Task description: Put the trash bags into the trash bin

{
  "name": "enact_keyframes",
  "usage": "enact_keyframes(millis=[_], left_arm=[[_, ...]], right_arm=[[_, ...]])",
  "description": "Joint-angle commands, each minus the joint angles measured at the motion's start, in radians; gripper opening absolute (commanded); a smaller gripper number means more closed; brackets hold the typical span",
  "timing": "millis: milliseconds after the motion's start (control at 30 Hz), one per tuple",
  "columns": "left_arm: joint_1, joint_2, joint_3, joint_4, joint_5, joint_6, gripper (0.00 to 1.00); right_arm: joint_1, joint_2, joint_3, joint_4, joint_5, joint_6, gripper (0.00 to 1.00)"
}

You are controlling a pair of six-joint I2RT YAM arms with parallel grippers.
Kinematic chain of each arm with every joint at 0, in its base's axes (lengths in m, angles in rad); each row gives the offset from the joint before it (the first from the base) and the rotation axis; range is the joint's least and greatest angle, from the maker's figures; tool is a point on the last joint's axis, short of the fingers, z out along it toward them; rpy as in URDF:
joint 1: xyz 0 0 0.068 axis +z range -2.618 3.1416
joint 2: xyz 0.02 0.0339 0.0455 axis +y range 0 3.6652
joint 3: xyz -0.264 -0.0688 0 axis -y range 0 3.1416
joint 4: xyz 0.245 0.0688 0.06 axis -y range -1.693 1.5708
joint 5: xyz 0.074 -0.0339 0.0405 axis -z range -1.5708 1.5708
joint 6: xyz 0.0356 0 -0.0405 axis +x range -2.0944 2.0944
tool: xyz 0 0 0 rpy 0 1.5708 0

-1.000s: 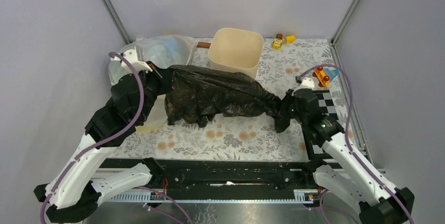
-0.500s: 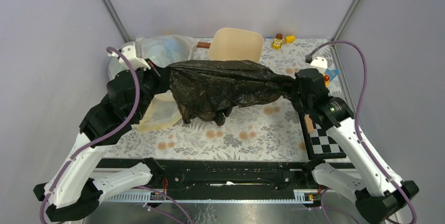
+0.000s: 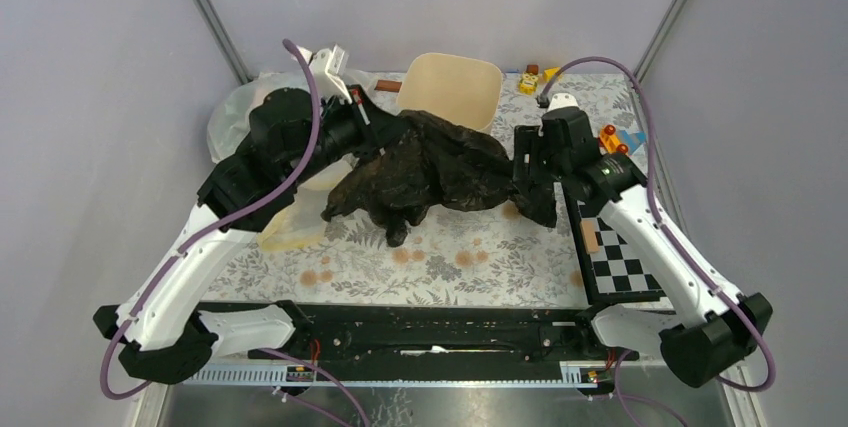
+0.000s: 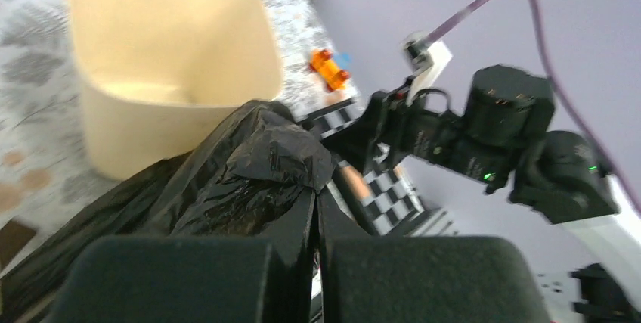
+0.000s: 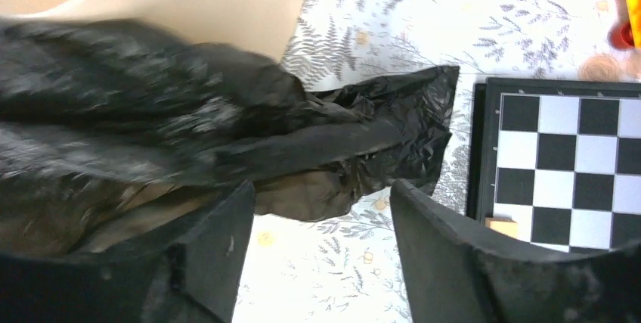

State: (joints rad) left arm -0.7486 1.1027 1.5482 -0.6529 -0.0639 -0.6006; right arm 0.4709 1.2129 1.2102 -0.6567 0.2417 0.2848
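The black bag has been raised to the bin
It is bunched just in front, pinched tight by the left gripper; it was dropped by the right gripper, jaws wide apart.

Seemingly one black bag, one bin

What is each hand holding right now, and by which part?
Left hand pinches a bunched fold of the black bag. Right hand is open, gripping nothing.

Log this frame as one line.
left gripper: shut on black bag | right gripper: open, at bag's other end | black bag: outside trash bin, at its near side
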Motion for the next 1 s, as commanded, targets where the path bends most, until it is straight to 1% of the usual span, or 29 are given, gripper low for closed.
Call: enact_keyframes(millis=[0, 33, 100, 133, 200, 300, 367, 500, 567, 600, 667, 800, 833, 900, 967], left_arm=[[0.002, 0.049, 0.109, 0.117, 0.175, -0.050, 0.00], [0.002, 0.058, 0.109, 0.128, 0.169, -0.054, 0.00], [0.002, 0.073, 0.104, 0.143, 0.161, -0.068, 0.00], [0.002, 0.082, 0.101, 0.152, 0.165, -0.077, 0.00], [0.002, 0.100, 0.089, 0.181, 0.188, -0.096, 0.00], [0.003, 0.116, 0.051, 0.264, 0.224, -0.120, 0.00], [0.002, 0.117, 0.022, 0.313, 0.212, -0.143, 0.00], [0.002, 0.137, 0.010, 0.352, 0.197, -0.181, 0.00], [0.003, 0.141, -0.002, 0.374, 0.194, -0.206, 0.00], [0.002, 0.141, -0.021, 0.392, 0.195, -0.220, 0.00], [0.002, 0.132, -0.063, 0.436, 0.188, -0.251, 0.00], [0.002, 0.093, -0.171, 0.555, 0.152, -0.307, 0.00], [0.002, 0.087, -0.186, 0.565, 0.138, -0.316, 0.00], [0.002, 0.077, -0.212, 0.577, 0.114, -0.333, 0.00], [0.003, 0.065, -0.252, 0.603, 0.089, -0.360, 0.00]], right_arm=[[-0.002, -0.128, 0.043, 0.039, -0.201, -0.082, 0.85], [-0.002, -0.161, 0.035, 0.048, -0.249, -0.091, 0.95], [-0.002, -0.217, 0.024, 0.071, -0.382, -0.114, 0.98], [-0.002, -0.238, 0.025, 0.080, -0.437, -0.114, 0.98], [-0.002, -0.269, 0.030, 0.099, -0.538, -0.107, 0.91], [0.000, -0.329, 0.007, 0.167, -0.568, -0.069, 0.89], [0.000, -0.355, -0.002, 0.193, -0.584, -0.062, 0.87], [0.001, -0.354, -0.011, 0.246, -0.710, -0.003, 0.88], [0.022, -0.352, -0.041, 0.295, -0.732, 0.033, 0.88], [0.043, -0.353, -0.059, 0.318, -0.718, 0.045, 0.88], [0.117, -0.354, -0.105, 0.368, -0.637, 0.063, 0.89], [0.351, -0.329, -0.197, 0.487, -0.346, 0.106, 0.91], [0.408, -0.314, -0.212, 0.515, -0.278, 0.110, 0.93], [0.515, -0.281, -0.229, 0.554, -0.090, 0.112, 0.97], [0.591, -0.242, -0.232, 0.592, 0.046, 0.109, 0.99]])
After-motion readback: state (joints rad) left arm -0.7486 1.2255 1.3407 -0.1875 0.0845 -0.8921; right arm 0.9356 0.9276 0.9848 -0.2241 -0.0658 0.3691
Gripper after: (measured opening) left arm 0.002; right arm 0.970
